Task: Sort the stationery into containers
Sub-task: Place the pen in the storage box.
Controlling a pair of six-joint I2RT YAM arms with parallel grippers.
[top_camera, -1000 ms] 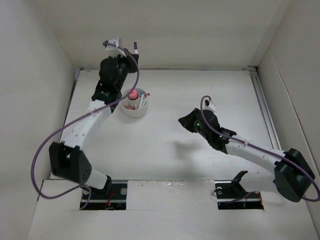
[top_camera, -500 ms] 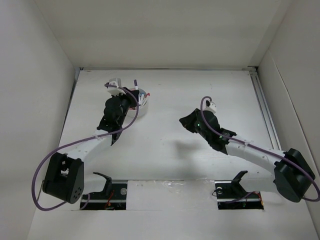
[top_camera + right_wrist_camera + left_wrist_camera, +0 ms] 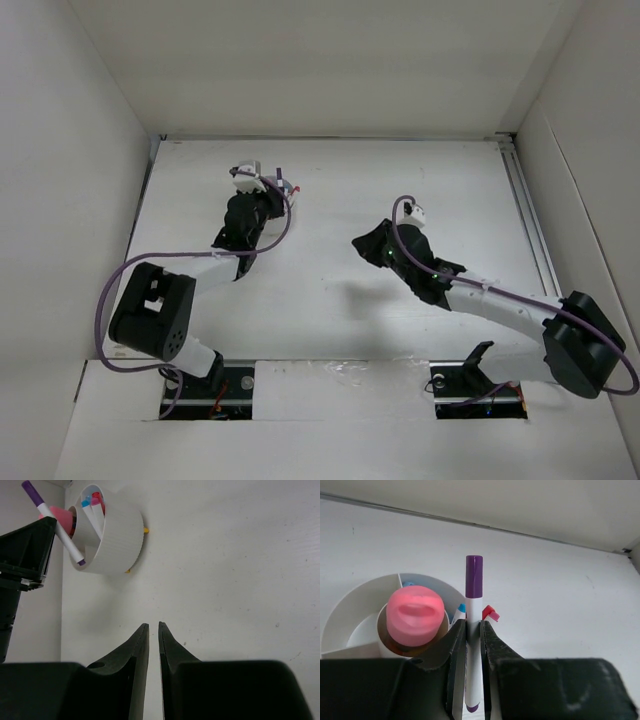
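Note:
My left gripper (image 3: 473,622) is shut on a thin white pen with a purple cap (image 3: 474,600), which stands upright just past the near rim of the round white cup (image 3: 350,605). A short pink cylinder (image 3: 415,615) fills one compartment. A blue-capped pen (image 3: 460,609) and a red cap (image 3: 490,613) poke up behind the fingers. From the right wrist, the cup (image 3: 115,535) is at upper left, the held pen (image 3: 57,527) slanting beside it. My right gripper (image 3: 154,625) hovers over bare table, jaws a narrow gap apart, nothing between. From above, the left arm (image 3: 245,215) hides most of the cup.
White walls enclose the table on the left, back and right. A metal rail (image 3: 530,220) runs along the right side. Small yellow bits (image 3: 144,530) show at the cup's base. The right arm (image 3: 470,295) stretches across the middle right.
The left arm has drawn back from the far wall and folded toward its base, carrying the purple-capped pen over the cup, which it now covers from above. The right arm has barely shifted.

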